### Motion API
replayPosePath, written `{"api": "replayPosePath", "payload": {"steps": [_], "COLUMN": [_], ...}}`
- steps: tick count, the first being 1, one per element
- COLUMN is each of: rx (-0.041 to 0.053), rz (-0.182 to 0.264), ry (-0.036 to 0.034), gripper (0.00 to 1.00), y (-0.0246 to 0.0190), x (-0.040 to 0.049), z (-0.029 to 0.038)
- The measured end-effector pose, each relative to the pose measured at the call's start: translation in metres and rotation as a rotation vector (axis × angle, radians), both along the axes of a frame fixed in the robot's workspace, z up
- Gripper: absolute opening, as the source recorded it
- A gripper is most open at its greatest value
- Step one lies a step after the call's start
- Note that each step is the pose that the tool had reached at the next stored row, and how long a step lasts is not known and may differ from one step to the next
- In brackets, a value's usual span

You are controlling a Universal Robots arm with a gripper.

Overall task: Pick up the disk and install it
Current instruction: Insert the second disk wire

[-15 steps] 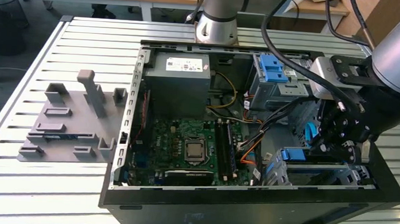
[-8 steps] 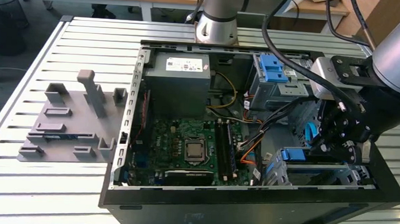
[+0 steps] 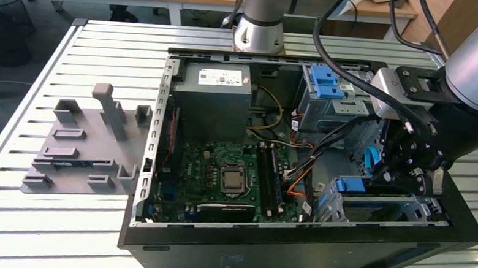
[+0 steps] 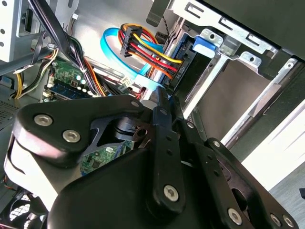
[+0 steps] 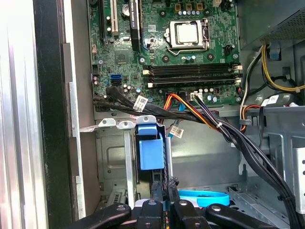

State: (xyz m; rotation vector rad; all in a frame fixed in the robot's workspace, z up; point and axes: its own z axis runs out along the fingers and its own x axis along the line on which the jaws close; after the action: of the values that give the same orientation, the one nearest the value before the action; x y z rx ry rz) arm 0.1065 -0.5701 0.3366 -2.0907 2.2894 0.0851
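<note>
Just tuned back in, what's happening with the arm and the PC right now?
The arm has its gripper down inside the open computer case, at the drive bays on the exterior view's right. In the first wrist view the gripper sits right at the blue-latched drive cage, near the motherboard. The disk seems to sit edge-on in the bay below the gripper; whether it is fully seated cannot be told.

The computer case (image 3: 298, 247) lies on the table (image 3: 21, 221), the fixture (image 3: 87, 144) toward the exterior view's left.

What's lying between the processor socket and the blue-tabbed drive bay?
In the first wrist view: the memory slots, then a bundle of black and orange cables.
</note>
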Motion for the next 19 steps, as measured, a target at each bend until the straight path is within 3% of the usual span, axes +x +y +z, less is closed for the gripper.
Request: {"api": "replayPosePath", "payload": {"steps": [6, 10, 19], "rx": [0.0011, 0.0146, 0.0148], "rz": [0.000, 0.000, 0.000], "ry": [-0.0012, -0.0012, -0.0012], "gripper": [0.16, 0.16, 0.16], "y": [-0.0001, -0.0006, -0.0024], "x": [-0.0001, -0.0002, -0.0001], "z": [0.0006, 0.0004, -0.0005]}}
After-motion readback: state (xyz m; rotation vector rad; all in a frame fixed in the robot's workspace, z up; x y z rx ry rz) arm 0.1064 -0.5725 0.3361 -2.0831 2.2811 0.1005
